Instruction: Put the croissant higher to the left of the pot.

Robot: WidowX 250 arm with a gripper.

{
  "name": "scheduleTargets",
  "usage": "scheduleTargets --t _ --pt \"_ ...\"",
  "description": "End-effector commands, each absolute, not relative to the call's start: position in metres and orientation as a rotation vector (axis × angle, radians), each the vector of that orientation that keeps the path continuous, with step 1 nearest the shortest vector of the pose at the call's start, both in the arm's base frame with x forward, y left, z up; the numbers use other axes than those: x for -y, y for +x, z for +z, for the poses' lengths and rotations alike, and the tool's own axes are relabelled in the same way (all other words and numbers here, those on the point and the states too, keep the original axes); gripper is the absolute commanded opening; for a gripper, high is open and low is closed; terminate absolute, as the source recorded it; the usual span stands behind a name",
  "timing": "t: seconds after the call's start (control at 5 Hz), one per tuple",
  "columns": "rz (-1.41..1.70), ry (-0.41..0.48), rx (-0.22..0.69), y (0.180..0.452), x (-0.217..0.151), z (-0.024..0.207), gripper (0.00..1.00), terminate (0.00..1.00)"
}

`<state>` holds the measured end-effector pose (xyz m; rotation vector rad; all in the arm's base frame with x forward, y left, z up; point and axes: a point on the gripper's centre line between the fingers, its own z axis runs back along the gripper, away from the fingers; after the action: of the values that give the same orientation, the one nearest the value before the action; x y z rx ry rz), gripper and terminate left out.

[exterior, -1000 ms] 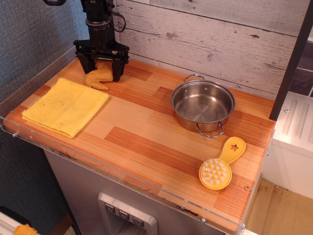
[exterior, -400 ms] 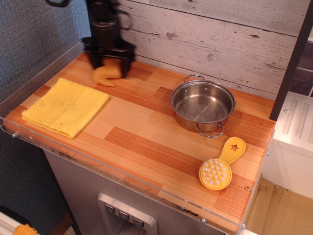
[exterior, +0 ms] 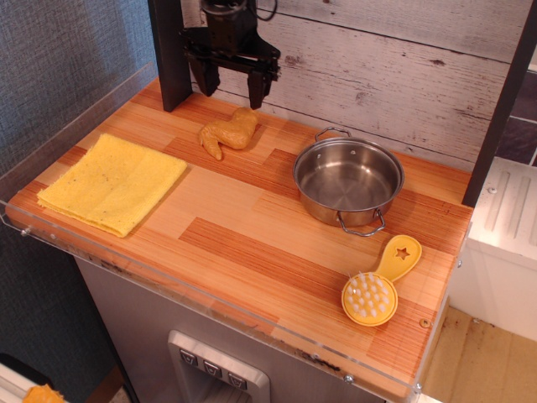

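Observation:
The golden-brown croissant (exterior: 228, 133) lies on the wooden counter near the back wall, up and to the left of the shiny steel pot (exterior: 348, 179). My black gripper (exterior: 229, 86) hangs above the croissant, open and empty, its two fingers spread apart and clear of the pastry. The pot stands upright and empty at the centre right, with a gap of bare wood between it and the croissant.
A folded yellow cloth (exterior: 113, 181) lies at the left. A yellow round brush with a star handle (exterior: 376, 287) lies at the front right. A dark post (exterior: 169, 50) stands at the back left, next to the gripper. A clear rim (exterior: 210, 298) edges the counter.
The gripper carried the croissant from the back left toward the right, let it go close to the pot's upper left, and rose open above it.

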<state>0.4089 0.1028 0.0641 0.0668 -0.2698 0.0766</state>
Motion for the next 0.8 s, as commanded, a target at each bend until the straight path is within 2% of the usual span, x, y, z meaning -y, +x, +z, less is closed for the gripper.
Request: scheduleTargets --t 0.0,0.2,0.6 --pt "0.105 0.046 0.328 0.401 -0.106 0.108 1.00 0.00" --pt "0.099 0.016 0.304 0.392 -0.103 0.116 1.00 0.00" --pt "0.034 0.010 0.274 0.356 -0.078 0.132 1.00 0.00"
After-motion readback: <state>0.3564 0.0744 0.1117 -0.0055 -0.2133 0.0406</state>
